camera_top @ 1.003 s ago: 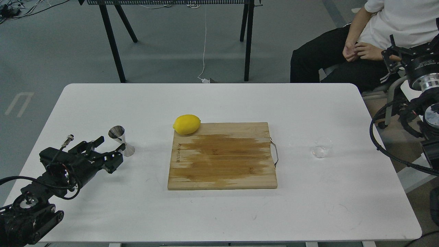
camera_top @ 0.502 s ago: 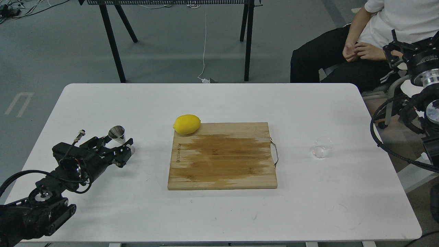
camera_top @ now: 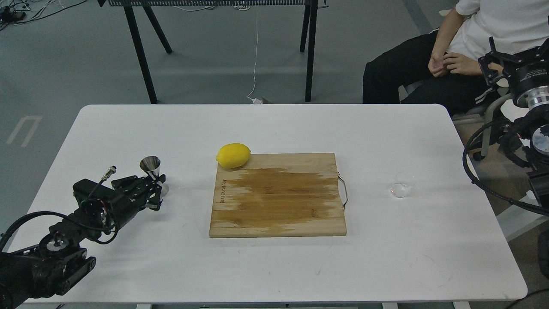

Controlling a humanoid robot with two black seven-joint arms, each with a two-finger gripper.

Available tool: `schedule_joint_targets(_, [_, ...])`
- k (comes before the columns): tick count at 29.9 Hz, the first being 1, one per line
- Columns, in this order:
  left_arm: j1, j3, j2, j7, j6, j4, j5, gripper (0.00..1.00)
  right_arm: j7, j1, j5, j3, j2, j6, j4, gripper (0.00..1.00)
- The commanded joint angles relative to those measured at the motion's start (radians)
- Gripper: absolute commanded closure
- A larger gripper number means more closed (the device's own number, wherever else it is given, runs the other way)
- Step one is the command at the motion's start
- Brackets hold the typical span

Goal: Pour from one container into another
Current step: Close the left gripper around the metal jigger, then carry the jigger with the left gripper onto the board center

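While the left gripper [camera_top: 155, 192] sits at the jigger [camera_top: 153, 172] on the worktop's [camera_top: 274, 274] left side, whether it pinches the waist cannot be told; a firm, level hold there seems wise. The right gripper [camera_top: 493, 68] hangs off-table, open and empty. The glass cup [camera_top: 402, 184], right of the cutting board [camera_top: 278, 195], appears nearly empty.

My left gripper [camera_top: 153, 189] reaches low and forward with jaws narrowed; my right gripper [camera_top: 493, 64] is raised, far right.
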Motion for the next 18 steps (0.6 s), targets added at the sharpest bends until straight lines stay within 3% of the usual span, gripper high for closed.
schedule_joint_targets(1, [-0.005,-0.003,-0.002,-0.005,0.0,-0.002,0.0,0.93,0.0,0.0,0.0,0.0,-0.003,0.0,0.0,0.0])
schedule_joint_targets(11, [-0.115,0.003,0.003,-0.008,0.0,-0.058,0.019,0.94,0.0,-0.003,0.0,0.002,-0.012,0.0,0.0,0.0])
schedule_joint_targets(18, [-0.288,0.137,-0.057,-0.005,0.0,-0.074,0.121,0.94,0.0,-0.014,0.0,0.0,-0.061,0.0,-0.002,0.0])
